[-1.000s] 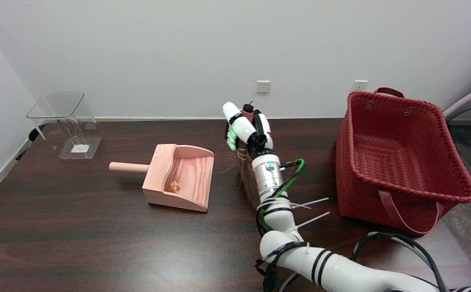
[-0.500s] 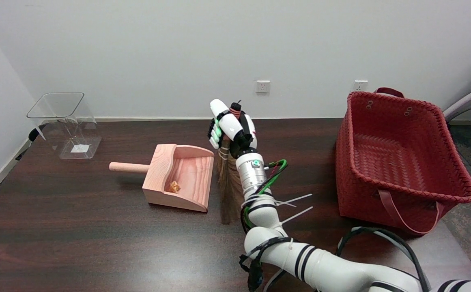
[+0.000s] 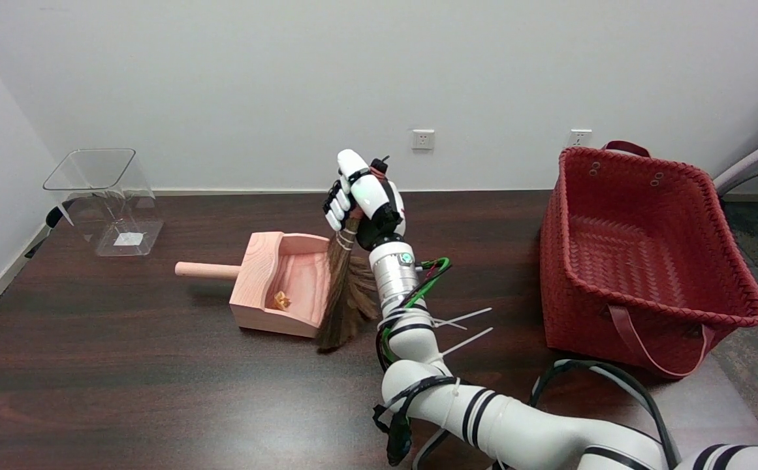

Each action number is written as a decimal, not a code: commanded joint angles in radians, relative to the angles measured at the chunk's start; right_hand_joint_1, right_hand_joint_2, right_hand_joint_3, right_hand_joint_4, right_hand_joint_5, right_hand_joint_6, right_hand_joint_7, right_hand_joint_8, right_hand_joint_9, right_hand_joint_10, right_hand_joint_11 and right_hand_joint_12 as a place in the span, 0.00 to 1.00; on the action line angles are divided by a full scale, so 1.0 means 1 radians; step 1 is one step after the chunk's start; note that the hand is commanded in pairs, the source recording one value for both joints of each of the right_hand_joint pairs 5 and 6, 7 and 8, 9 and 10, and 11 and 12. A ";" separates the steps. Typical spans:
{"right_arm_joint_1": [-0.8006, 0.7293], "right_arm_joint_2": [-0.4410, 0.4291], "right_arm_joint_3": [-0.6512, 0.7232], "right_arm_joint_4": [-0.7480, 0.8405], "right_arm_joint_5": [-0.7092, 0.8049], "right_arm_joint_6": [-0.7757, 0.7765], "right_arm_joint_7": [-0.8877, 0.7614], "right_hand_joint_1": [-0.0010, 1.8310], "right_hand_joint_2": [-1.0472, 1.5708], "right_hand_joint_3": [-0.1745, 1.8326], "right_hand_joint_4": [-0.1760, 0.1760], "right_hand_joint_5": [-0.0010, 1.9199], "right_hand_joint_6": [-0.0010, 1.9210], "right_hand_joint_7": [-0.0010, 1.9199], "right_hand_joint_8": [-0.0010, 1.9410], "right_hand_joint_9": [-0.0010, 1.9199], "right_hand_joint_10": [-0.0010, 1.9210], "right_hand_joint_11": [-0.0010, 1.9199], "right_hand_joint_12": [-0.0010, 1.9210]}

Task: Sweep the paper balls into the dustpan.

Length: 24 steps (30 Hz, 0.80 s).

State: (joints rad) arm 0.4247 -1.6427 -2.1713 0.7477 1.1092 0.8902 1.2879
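One small orange-brown paper ball (image 3: pixel 280 300) lay inside the wooden dustpan (image 3: pixel 268 251), deep in the pan near its back wall on the near side. I could see no other paper ball on the table; if one was hidden behind the bristles, I couldn't tell. The dustpan sat with its open mouth facing the right arm and its round handle (image 3: pixel 207 269) pointing away to the left.

My right hand (image 3: pixel 364 203) was wrapped around the neck of the small straw broom (image 3: pixel 345 294), fingers clenched on it, with the bristles hanging down and fanned across the dustpan's open lip, their tips at the near corner of the mouth.

My worries from there were these. The dustpan was light-looking and nothing held it, so a push from the bristles could have slid or turned it instead of clearing anything into it. A stiff flick might also have sprung the bristles back and thrown the ball out of the pan. The broom was held high on its neck, so it could have twisted in the grip under side load.

The table (image 3: pixel 124 378) was dark wood, glossy enough to show glare, which I judged slippery for the pan. A clear plastic container (image 3: pixel 104 196) stood at the far left, well apart. A red woven basket (image 3: pixel 646 261) sat to the right, near the arm's elbow sweep. Behind was a plain white wall with two outlets (image 3: pixel 423 139).
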 commanded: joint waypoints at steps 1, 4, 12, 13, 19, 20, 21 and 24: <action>0.021 -0.015 -0.001 -0.011 -0.007 0.027 0.246 0.34 1.00 0.23 0.50 1.00 1.00 1.00 0.99 1.00 1.00 1.00 1.00; 0.019 -0.015 -0.001 -0.008 -0.008 0.027 0.281 0.34 1.00 0.22 0.50 1.00 1.00 1.00 0.99 1.00 1.00 1.00 1.00; 0.005 -0.005 -0.001 0.019 -0.010 0.048 0.299 0.35 1.00 0.20 0.50 1.00 1.00 1.00 0.99 1.00 1.00 1.00 1.00; 0.003 -0.002 -0.001 0.024 -0.011 0.054 0.299 0.35 1.00 0.20 0.50 1.00 1.00 1.00 0.99 1.00 1.00 1.00 1.00; -0.020 0.036 -0.004 0.087 -0.046 0.084 0.295 0.35 1.00 0.18 0.50 1.00 1.00 1.00 0.99 1.00 1.00 1.00 1.00; -0.025 0.046 -0.004 0.105 -0.054 0.091 0.291 0.35 1.00 0.17 0.50 1.00 1.00 1.00 0.99 1.00 1.00 1.00 1.00; -0.031 0.061 -0.003 0.130 -0.065 0.095 0.290 0.35 1.00 0.17 0.50 1.00 1.00 1.00 0.99 1.00 1.00 1.00 1.00; -0.053 0.107 0.002 0.199 -0.094 0.091 0.272 0.36 1.00 0.14 0.50 1.00 1.00 1.00 0.99 1.00 1.00 1.00 1.00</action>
State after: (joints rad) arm 0.4258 -1.6372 -2.1736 0.7796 1.0918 0.9355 1.5391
